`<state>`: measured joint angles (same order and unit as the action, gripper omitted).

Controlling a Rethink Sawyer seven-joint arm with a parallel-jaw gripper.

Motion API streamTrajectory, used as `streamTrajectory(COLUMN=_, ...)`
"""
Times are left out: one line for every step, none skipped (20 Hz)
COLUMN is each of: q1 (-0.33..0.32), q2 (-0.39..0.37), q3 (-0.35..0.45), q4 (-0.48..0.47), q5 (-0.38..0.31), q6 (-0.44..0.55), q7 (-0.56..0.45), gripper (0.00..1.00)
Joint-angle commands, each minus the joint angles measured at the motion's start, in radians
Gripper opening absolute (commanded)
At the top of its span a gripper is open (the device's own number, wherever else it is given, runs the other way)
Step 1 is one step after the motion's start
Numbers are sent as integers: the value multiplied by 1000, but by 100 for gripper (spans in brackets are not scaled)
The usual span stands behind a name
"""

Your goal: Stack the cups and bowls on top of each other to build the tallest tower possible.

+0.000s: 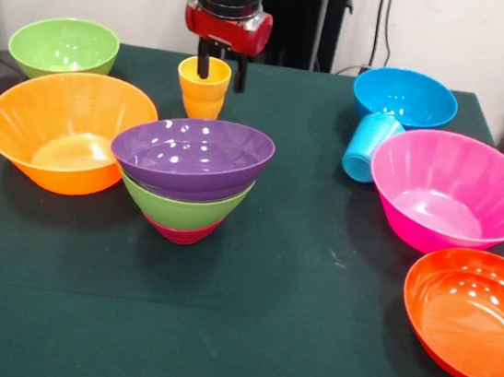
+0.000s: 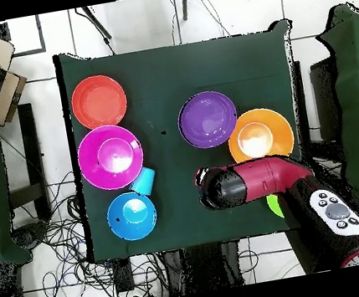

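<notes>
The gripper (image 1: 219, 75) is open at the yellow-orange cup's rim, at twelve o'clock from the purple bowl (image 1: 192, 155) on the counter (image 1: 290, 324).

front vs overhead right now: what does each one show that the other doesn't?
Front only: the yellow cup with a gripper finger inside its rim, plus the green bowl and crimson bowl nested under the purple bowl.

Overhead only: the arm covers the cup and most of the far green bowl; cables on the floor.

Both: purple, orange, pink, blue and red-orange bowls, and the blue cup on its side.
</notes>
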<state>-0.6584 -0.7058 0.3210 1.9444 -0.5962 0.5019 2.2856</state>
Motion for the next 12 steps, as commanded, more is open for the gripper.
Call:
streamTrajectory(q1=38, q2=41, q3=-29, q4=-5, q5=-64, q6=-72, q7=12, gripper=100)
streamTrajectory(q1=44, q2=42, q3=-36, q4=-3, q5=-70, q6=-83, q7=19, gripper=100)
streamTrajectory(q1=58, q2=41, q3=-52, q4=-3, q5=-81, q6=-99, q7=33, gripper=100)
streamTrajectory(q1=73, q2=40, q3=-67, q4=-2, q5=-93, q6=-114, q7=47, gripper=100)
streamTrajectory(q1=98, q2=38, q3=-93, q4=-12, q5=-110, q6=-128, q7=67, gripper=100)
streamTrajectory(q1=110, q2=42, q3=-104, q4=-14, q5=-112, q6=-138, q7=76, gripper=100)
streamTrajectory(q1=114, q2=48, q3=-108, q4=-15, q5=-108, q6=-145, q7=75, gripper=100)
streamTrajectory(q1=118, q2=54, q3=-112, q4=-12, q5=-104, q6=-157, q7=76, gripper=100)
streamTrajectory(q1=119, q2=61, q3=-114, q4=-13, q5=-97, q6=-165, q7=72, gripper=100)
streamTrajectory(q1=122, q2=66, q3=-117, q4=-9, q5=-92, q6=-175, q7=70, gripper=100)
streamTrajectory(q1=122, q2=70, q3=-116, q4=-9, q5=-87, q6=-179, q7=66, gripper=100)
streamTrajectory(q1=122, q2=73, q3=-116, q4=-8, q5=-81, q6=-184, q7=61, gripper=100)
